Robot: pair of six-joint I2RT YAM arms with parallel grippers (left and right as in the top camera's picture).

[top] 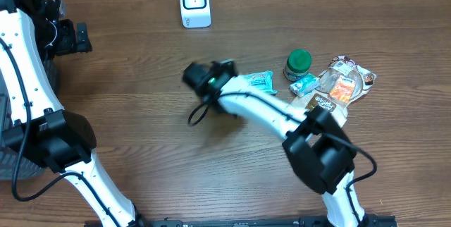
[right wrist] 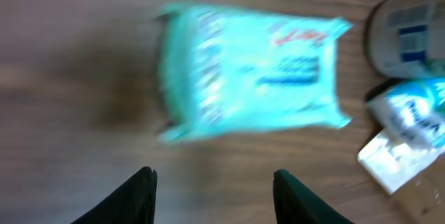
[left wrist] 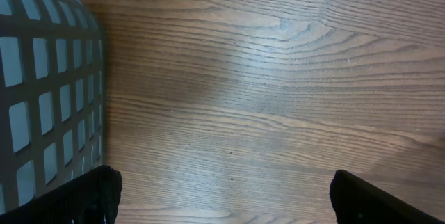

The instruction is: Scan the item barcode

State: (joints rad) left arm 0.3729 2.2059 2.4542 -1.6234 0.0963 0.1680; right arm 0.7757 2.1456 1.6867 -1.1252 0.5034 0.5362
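Target likely the teal pack (right wrist: pixel 250 78): judged light, soft and squashy, in crinkly film, probably slippery, not fragile. Best pinched lightly across the short width near the middle, so the faces stay clear for the scanner. Barcode side not readable, too blurred. Lying flat on tabletop (top: pixel 141 135), free of any grip, just left of green-lidded jar (top: pixel 298 63) and snack packets (top: pixel 345 86), well apart from white scanner (top: pixel 194 3) at the far edge. Right gripper (right wrist: pixel 217 196) parted, nothing between fingers, hovering just short of the pack in wrist view. Right arm stretched leftward across mid tabletop, blurred overhead. Left gripper (left wrist: pixel 222 206) spread wide, empty, over bare wood beside grey basket (left wrist: pixel 42 78). Left arm at left edge.
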